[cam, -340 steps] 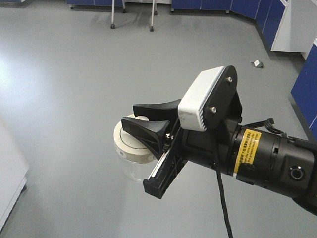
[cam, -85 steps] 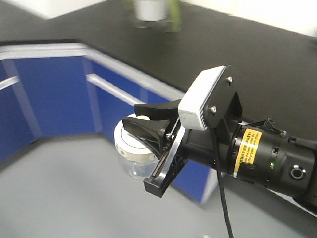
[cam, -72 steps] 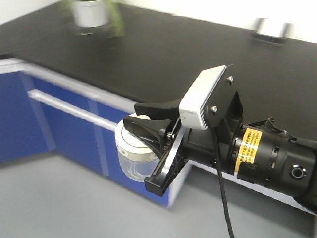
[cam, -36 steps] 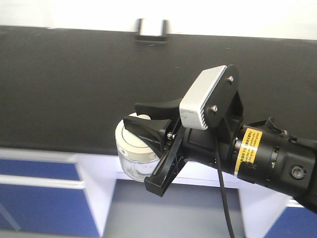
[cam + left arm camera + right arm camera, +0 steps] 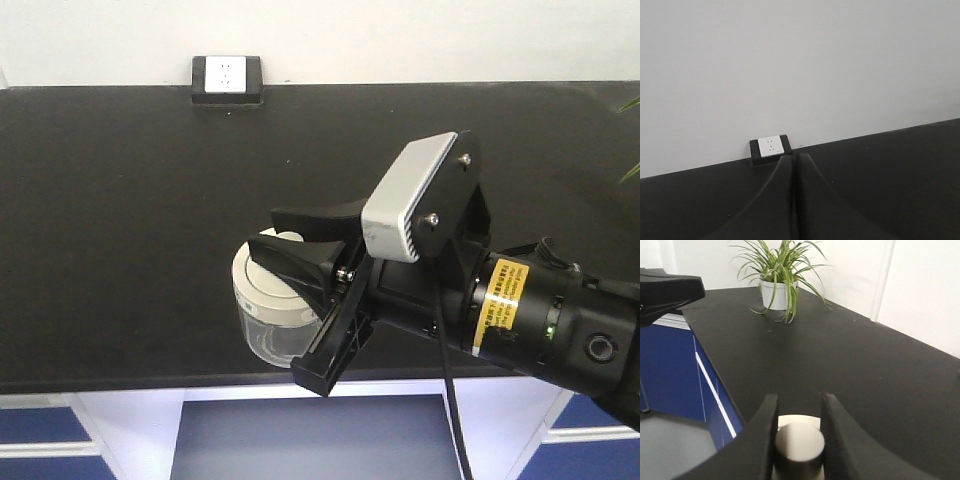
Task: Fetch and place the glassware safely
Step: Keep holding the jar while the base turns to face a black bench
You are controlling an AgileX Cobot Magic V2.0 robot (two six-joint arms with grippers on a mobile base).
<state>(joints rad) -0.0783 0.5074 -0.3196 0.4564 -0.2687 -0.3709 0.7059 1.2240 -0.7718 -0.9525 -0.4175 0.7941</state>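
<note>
Black countertop (image 5: 120,200) is seen across most of the front view, with blue cabinet fronts (image 5: 670,370) below its edge. Right gripper (image 5: 268,235) is held out in front of it, jaws narrowed to a small gap and clamped on the knob (image 5: 799,445) of the cream lid (image 5: 262,290). Left gripper (image 5: 794,165): fingers are pressed together, nothing is gripped. Potted plant (image 5: 782,270) is set far back on the counter. Glass jar (image 5: 270,335) is hung under the right fingers by its lid, seen against the black countertop. Wall socket (image 5: 227,78) is mounted at the back edge.
</note>
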